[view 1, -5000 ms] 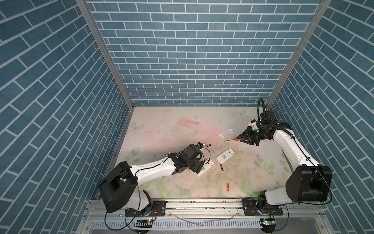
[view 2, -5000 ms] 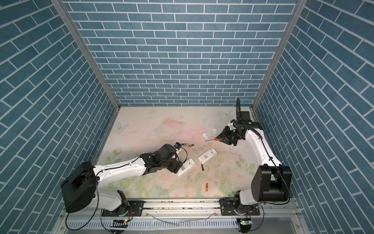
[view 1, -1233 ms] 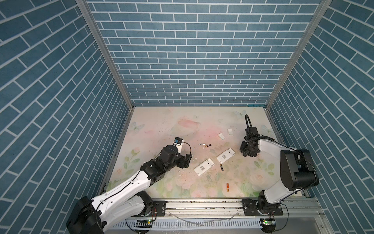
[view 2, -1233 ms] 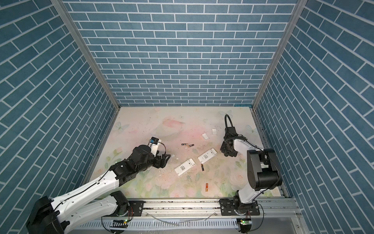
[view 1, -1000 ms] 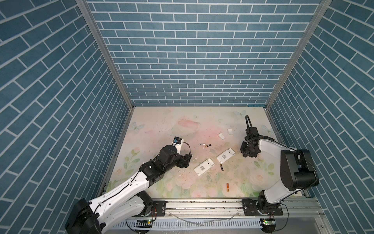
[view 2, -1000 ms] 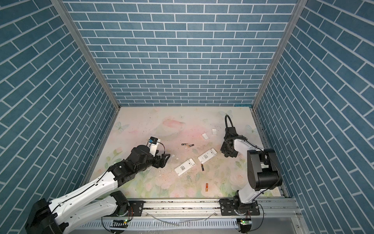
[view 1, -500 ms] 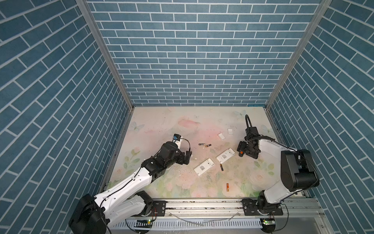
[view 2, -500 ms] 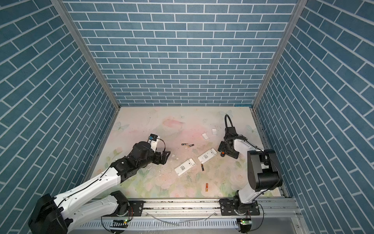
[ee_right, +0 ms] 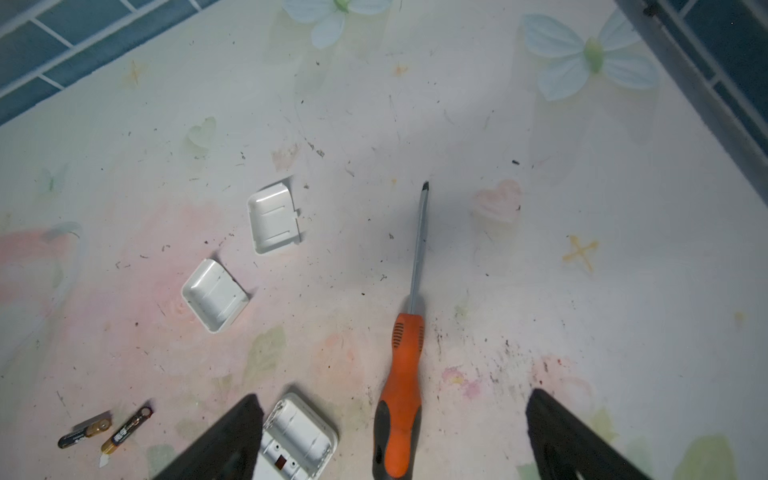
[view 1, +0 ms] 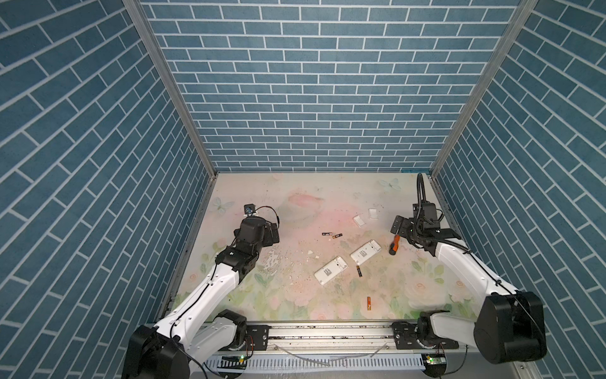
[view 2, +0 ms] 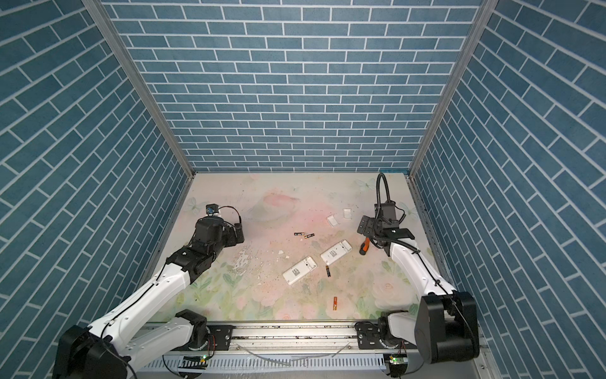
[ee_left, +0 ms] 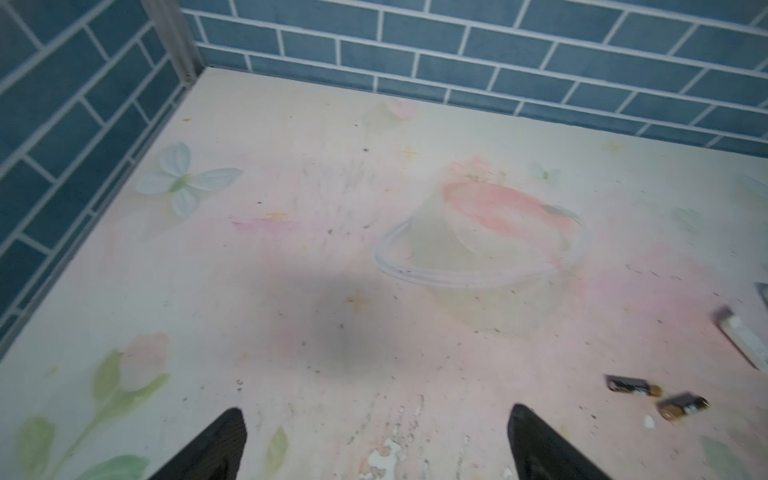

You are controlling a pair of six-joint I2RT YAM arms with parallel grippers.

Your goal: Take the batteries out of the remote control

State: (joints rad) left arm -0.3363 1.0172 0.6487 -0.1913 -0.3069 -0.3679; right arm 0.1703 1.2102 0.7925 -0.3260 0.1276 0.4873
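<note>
**Everything loose on the floral mat [view 1: 295, 190], nothing held**

Only the top views take in all four cells at once. A black battery [view 1: 327, 234] and its twin [view 1: 337, 235] lie almost end to end at mid-mat. A third battery [view 1: 359, 271] sits just beside the nearer remote [view 1: 330, 270] and in front of the farther remote [view 1: 365, 252]. The orange battery [view 1: 369, 303] lies alone, close to the front rail [view 1: 328, 331]. Neither wrist camera catches those last two.

The right wrist view gives detail the top views lack. The orange-handled screwdriver [ee_right: 405, 374] lies flat on the mat, and its shaft points away. It lies between the widely parted fingers of the right gripper [ee_right: 392, 401], which grips nothing. One white battery cover [ee_right: 274, 218] and a second cover [ee_right: 214, 295] lie apart from the remotes. The farther remote's end shows its bay uncovered, with white ribs visible inside.

The left wrist view is blurred. It shows the left gripper [ee_left: 376, 419] spread just as wide over bare mat and holding nothing, with the black pair off to one side. It also shows a faint bowl-shaped outline [ee_left: 478, 249]; I cannot tell whether that is print or clear plastic.

Blue brick-patterned walls [view 1: 311, 98] close in three sides. The mat is scuffed and flecked with dark specks and white chips.
</note>
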